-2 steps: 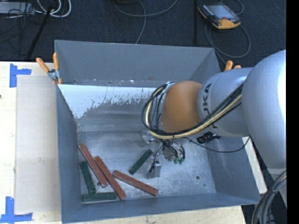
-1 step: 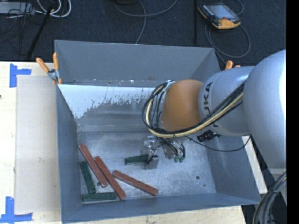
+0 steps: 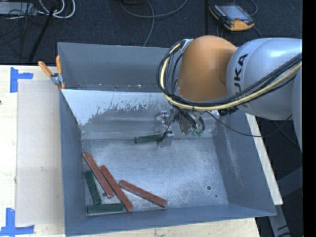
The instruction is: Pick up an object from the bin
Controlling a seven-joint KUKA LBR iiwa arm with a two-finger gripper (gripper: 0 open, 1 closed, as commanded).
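My gripper [image 3: 166, 136] hangs under the arm's orange cover, over the back middle of the bin. It is shut on the right end of a thin dark green stick [image 3: 147, 139]. The stick juts out level to the left from between the fingertips [image 3: 168, 131], near where the back wall meets the floor. The upper part of the gripper is hidden by the cover and the cables.
In the front left corner lies a small heap of sticks: reddish-brown ones [image 3: 98, 173], [image 3: 116, 189], [image 3: 143, 193] and two dark green ones [image 3: 92, 187], [image 3: 105, 208]. The arm reaches in over the right rim.
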